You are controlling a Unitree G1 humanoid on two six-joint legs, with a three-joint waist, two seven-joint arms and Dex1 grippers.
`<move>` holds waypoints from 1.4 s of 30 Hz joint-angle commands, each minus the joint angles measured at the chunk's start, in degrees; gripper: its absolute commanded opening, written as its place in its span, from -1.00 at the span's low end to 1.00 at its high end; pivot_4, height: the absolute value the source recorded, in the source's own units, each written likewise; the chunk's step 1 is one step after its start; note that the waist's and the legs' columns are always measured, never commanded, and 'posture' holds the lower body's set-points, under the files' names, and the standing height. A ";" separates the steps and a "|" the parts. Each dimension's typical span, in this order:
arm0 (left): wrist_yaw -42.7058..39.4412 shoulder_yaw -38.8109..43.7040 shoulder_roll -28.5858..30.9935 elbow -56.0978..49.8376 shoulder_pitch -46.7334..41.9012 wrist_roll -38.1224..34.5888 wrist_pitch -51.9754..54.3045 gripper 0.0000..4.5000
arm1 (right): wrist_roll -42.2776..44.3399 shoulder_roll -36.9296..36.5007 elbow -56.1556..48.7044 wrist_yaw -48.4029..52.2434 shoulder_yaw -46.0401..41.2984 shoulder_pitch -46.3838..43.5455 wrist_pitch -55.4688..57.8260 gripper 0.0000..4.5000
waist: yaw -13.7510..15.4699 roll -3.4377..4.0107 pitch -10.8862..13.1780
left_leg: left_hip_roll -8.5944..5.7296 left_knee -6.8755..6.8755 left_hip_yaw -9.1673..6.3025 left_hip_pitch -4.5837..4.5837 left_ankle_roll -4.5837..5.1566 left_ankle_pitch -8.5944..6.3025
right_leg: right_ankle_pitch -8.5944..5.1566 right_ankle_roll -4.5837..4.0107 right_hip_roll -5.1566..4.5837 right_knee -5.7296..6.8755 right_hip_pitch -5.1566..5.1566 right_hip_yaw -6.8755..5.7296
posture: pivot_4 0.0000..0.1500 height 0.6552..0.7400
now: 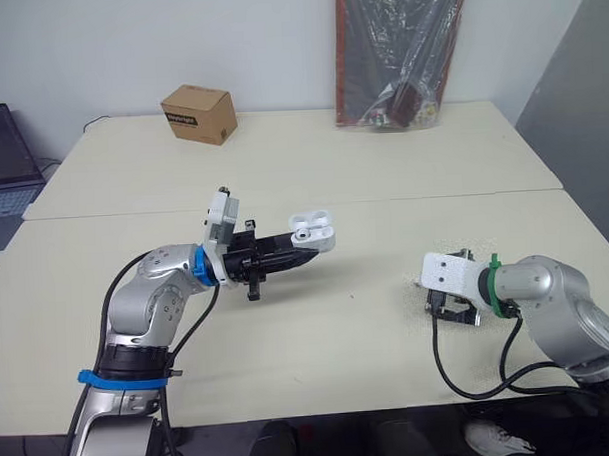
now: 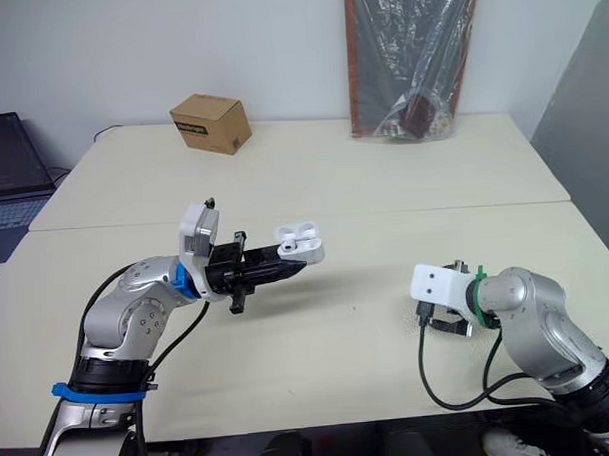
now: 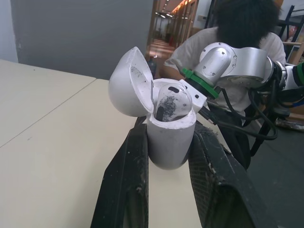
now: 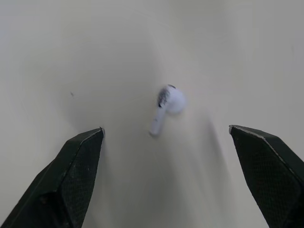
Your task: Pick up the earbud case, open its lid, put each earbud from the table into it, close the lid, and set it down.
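Observation:
My left gripper [image 1: 303, 250] is shut on the white earbud case [image 1: 313, 229] and holds it above the middle of the table [image 1: 318, 338]. The left wrist view shows the case body [image 3: 170, 137] between the black fingers [image 3: 128, 180], its lid [image 3: 129, 83] swung open and one earbud [image 3: 168, 99] seated inside. At the right, my right gripper [image 1: 452, 308] points down close to the tabletop. Its wrist view shows it open [image 4: 166, 129], with a loose white earbud [image 4: 168, 102] lying on the table between the two fingers [image 4: 76, 166], touching neither.
A cardboard box [image 1: 198, 114] stands at the back left. A grey panel in clear plastic leans on the wall at the back. A laptop [image 1: 2, 168] sits off the table's left side. A person [image 3: 237, 28] shows behind my right arm.

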 commanded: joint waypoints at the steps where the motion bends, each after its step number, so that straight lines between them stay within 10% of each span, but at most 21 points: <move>1: 0.06 0.16 -0.27 -0.95 -0.67 -0.39 -0.86 -0.62 | 0.92 1.37 1.31 -1.49 0.76 -0.65 1.00 0.98 | -0.03 0.00 0.00 | 0.00 0.00 0.00 0.00 0.00 0.00 | 0.00 0.00 0.00 0.00 0.00 0.00 | 1.00 1.00; 28: 0.25 0.37 -0.06 -1.35 0.25 -0.36 -0.89 -0.62 | 16.41 6.90 -2.62 -3.99 -10.03 -3.87 20.11 0.82 | 0.05 -0.01 0.02 | -0.01 -0.03 0.00 -0.11 0.00 0.00 | 0.00 0.00 -0.02 -0.08 -0.06 0.00 | 1.00 1.00; 42: 0.33 0.19 -0.29 -1.48 0.47 -0.44 -0.80 -0.62 | 23.87 4.22 -4.51 -9.61 -8.72 -4.21 21.37 -0.98 | 0.03 -0.02 0.03 | -0.01 -0.06 0.01 -0.12 0.00 -0.01 | -0.01 0.01 -0.01 -0.11 -0.07 0.00 | 1.00 1.00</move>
